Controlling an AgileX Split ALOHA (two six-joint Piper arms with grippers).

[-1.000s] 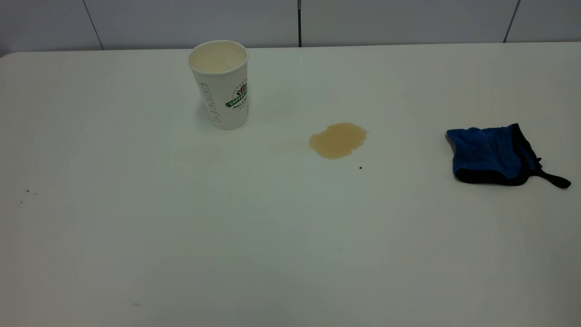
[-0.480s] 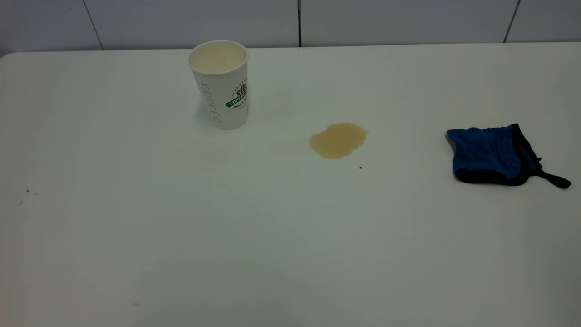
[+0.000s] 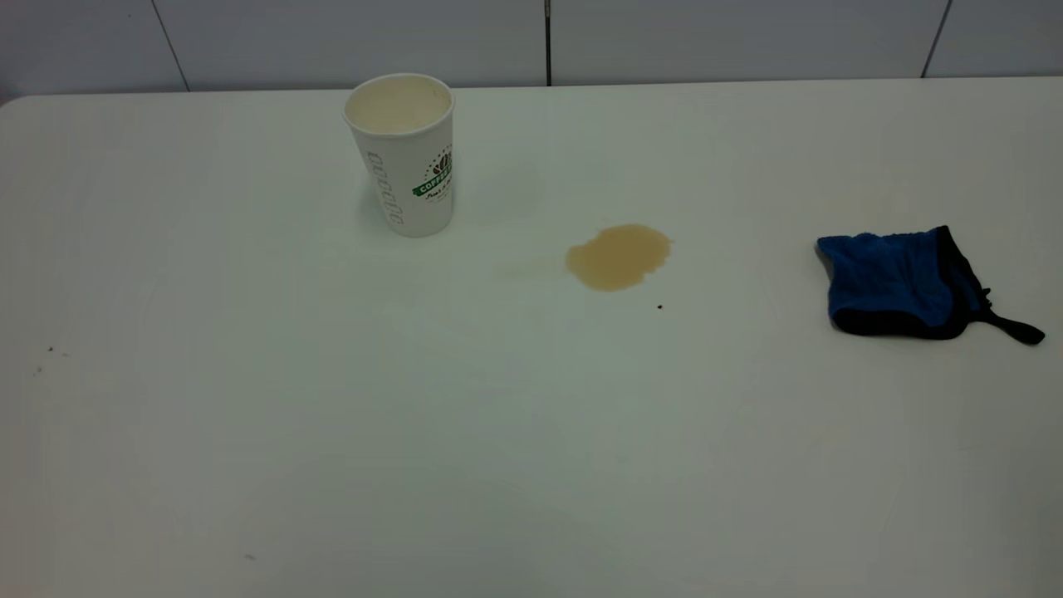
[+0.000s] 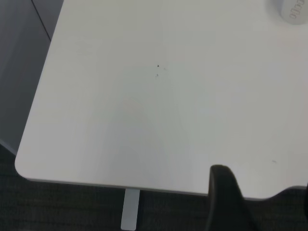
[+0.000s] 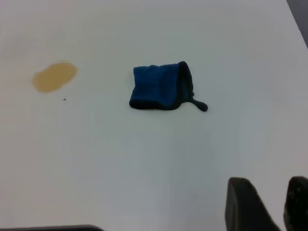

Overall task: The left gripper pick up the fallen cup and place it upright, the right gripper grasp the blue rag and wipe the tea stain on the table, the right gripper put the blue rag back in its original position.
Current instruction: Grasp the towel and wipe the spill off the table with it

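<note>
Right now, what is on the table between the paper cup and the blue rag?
In the exterior view, the tea stain lies between the cup and the blue rag, touching neither, with a tiny dark speck beside it.

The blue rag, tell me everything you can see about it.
The blue rag is a small bright blue terry-looking cloth with black trim along its edges and a short black loop tab sticking out on one side. It lies loosely folded and flat on the white table, well to the right of the tan tea stain. Nothing but the table touches it.
</note>
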